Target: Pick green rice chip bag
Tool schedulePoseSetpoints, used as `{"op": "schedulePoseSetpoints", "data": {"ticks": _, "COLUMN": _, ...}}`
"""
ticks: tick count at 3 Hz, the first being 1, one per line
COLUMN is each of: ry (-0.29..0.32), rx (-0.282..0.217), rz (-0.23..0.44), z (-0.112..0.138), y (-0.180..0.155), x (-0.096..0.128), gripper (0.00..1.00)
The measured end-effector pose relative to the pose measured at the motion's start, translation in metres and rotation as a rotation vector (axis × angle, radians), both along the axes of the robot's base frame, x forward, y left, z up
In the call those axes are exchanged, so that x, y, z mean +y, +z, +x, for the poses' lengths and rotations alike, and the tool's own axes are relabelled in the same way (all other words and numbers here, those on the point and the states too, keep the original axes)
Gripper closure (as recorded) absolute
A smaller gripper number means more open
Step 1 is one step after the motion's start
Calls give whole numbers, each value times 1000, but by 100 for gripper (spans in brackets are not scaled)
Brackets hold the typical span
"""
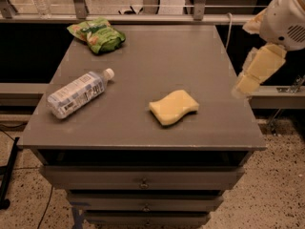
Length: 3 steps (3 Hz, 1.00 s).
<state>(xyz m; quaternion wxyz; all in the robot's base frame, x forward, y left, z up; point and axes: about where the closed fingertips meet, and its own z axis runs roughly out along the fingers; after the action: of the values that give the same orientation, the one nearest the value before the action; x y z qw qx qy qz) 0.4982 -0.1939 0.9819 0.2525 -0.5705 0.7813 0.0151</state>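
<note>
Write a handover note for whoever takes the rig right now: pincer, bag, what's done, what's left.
Pincer: at the right edge of the drawer cabinet top, far from the bag.
Green rice chip bag: lying at the far left corner of the top, not grasped.
Also on top: clear water bottle on its side at the left, and a yellow wavy sponge front of centre.
Done: nothing yet.
Left: reach across to the far left corner, grasp the bag, lift it.
</note>
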Motion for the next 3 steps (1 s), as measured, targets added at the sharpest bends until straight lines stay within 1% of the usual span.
{"op": "schedulePoseSetpoints", "data": {"ticks": 1, "ry": -8, "rx": -40, "rz": 89, "z": 47, "y": 0, "x": 22, "gripper": 0}}
{"op": "schedulePoseSetpoints", "data": {"ticks": 2, "ry": -34, "rx": -93, "rz": 164, "z": 101, "y": -1, "x": 55, "gripper": 0}}
{"op": "schedulePoseSetpoints", "data": {"ticks": 3, "ry": -33, "rx": -92, "rz": 163, "z": 100, "y": -1, "x": 55, "gripper": 0}}
